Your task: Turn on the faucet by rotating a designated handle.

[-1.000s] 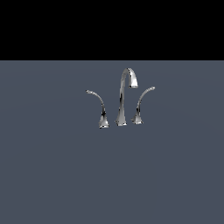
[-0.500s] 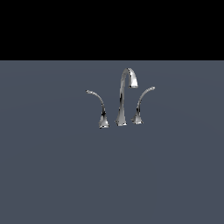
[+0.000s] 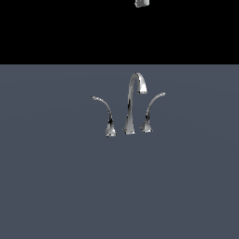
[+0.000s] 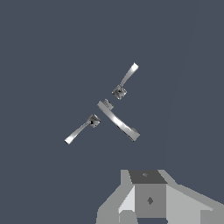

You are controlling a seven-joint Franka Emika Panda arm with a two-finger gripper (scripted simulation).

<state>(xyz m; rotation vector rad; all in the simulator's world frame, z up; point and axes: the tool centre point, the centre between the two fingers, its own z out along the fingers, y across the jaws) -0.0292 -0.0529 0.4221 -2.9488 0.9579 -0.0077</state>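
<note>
A: Exterior view, item one: faucet (image 3: 130, 105), chrome, mid-surface; gooseneck spout (image 3: 135, 88) central. Handle (image 3: 151, 112), an outward-curving lever, on the exterior view's right; matching lever (image 3: 105, 114) on the left.

B: Gripper (image 3: 142, 3)?

A: Only a grey scrap at the top edge, high above, well apart from the fixture. Opening: cannot tell.

B: Wrist view?

A: Faucet seen from above; handle (image 4: 126, 81) just beside the spout (image 4: 118, 121). Gripper (image 4: 146, 199) body only; fingertips unseen.

B: Advice?

A: Descend beside the handle tip, clear of the spout; push sideways about the flared foot.

B: Surroundings?

A: Plain slate-blue surface (image 3: 56, 186); black backdrop (image 3: 46, 28) beyond.
</note>
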